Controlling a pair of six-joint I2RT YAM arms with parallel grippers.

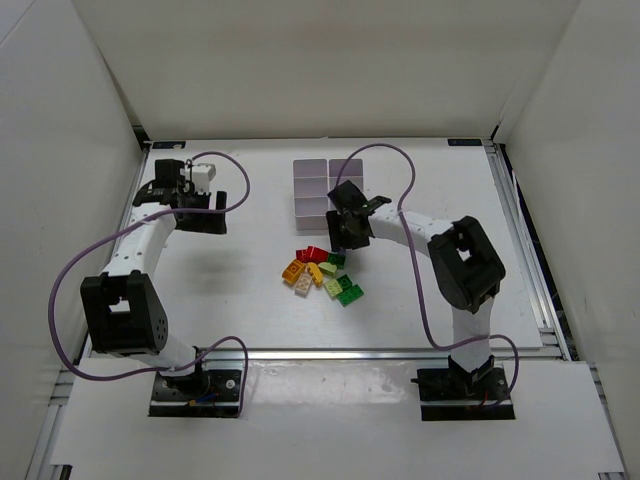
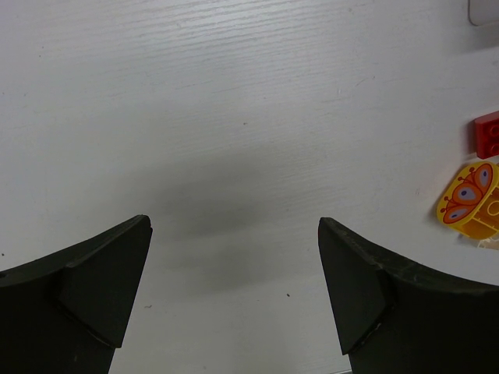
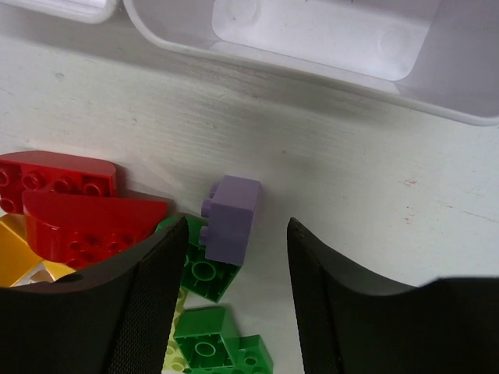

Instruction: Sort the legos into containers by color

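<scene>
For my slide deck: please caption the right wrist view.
Open right tool brackets a small purple studded plastic brick, just short of a translucent-white plastic bin.

No words, numbers or brand marks can be read anywhere; the only print is a butterfly-like pattern, orange wings with pale blue spots, on the yellow-orange lego (image 2: 470,199) in the left wrist view.

Robot lab, white enclosure (image 1: 60,100), aluminium rails (image 1: 529,250)
</scene>
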